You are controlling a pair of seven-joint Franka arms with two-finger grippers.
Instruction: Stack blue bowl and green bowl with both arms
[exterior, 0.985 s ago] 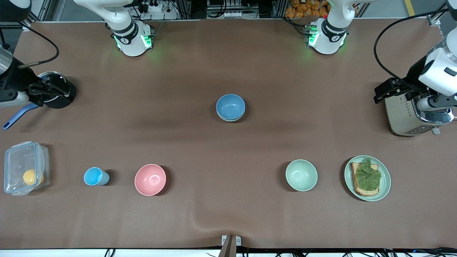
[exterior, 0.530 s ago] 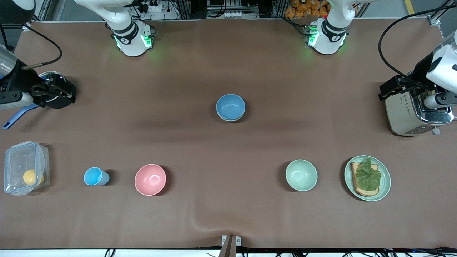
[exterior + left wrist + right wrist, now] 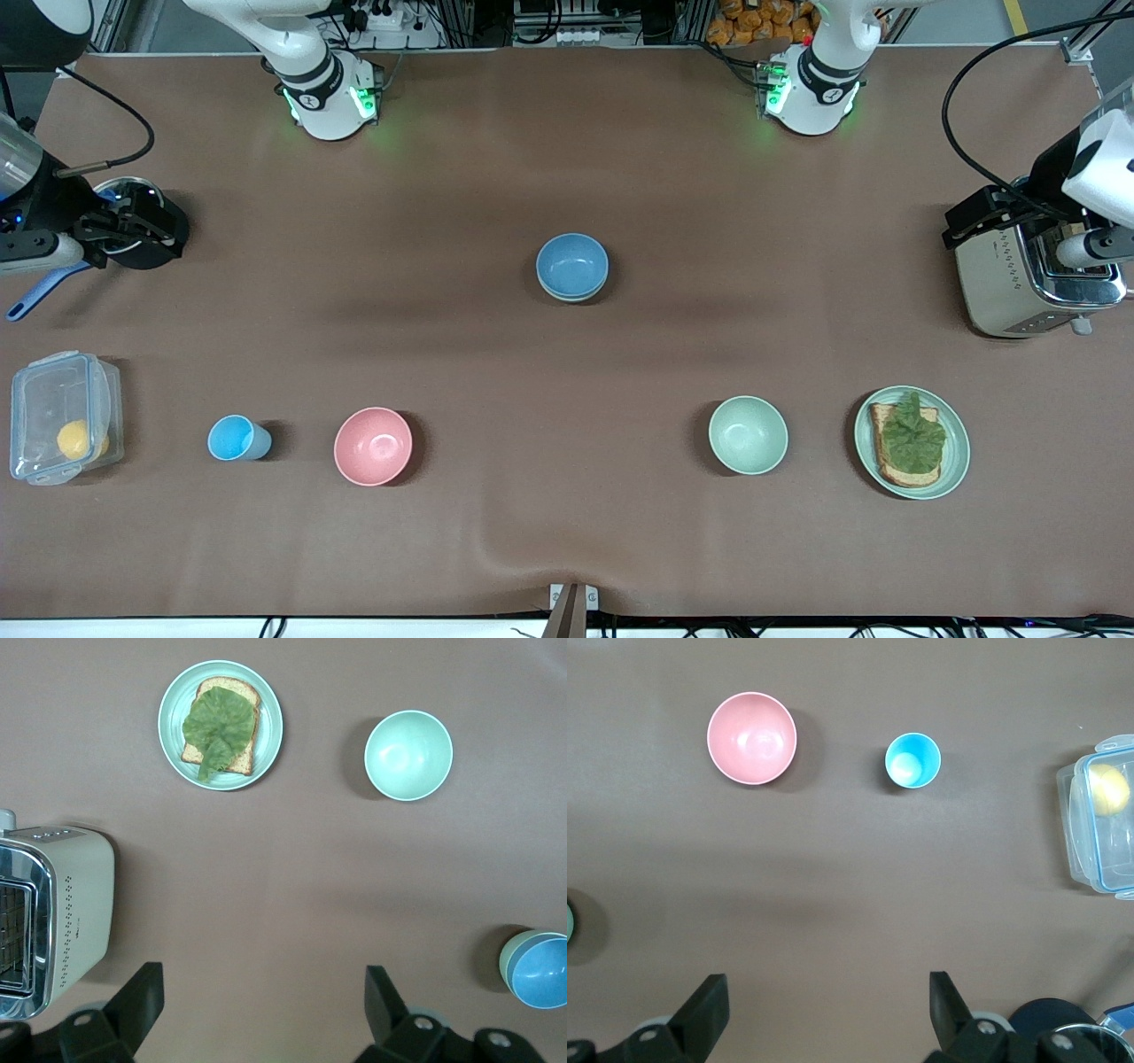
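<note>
The blue bowl sits nested in a green bowl, whose rim shows beneath it, at the middle of the table. The stack also shows in the left wrist view. A second look-alike green bowl stands alone nearer the front camera, beside the toast plate; it also shows in the left wrist view. My left gripper hangs open and empty over the toaster at the left arm's end. My right gripper hangs open and empty over the black pot at the right arm's end.
A silver toaster and a pale-green plate with toast and lettuce stand at the left arm's end. A pink bowl, light-blue cup, clear lidded box and black pot stand toward the right arm's end.
The left gripper has drifted slightly outward toward its own end of the table. The bowls have not moved.
</note>
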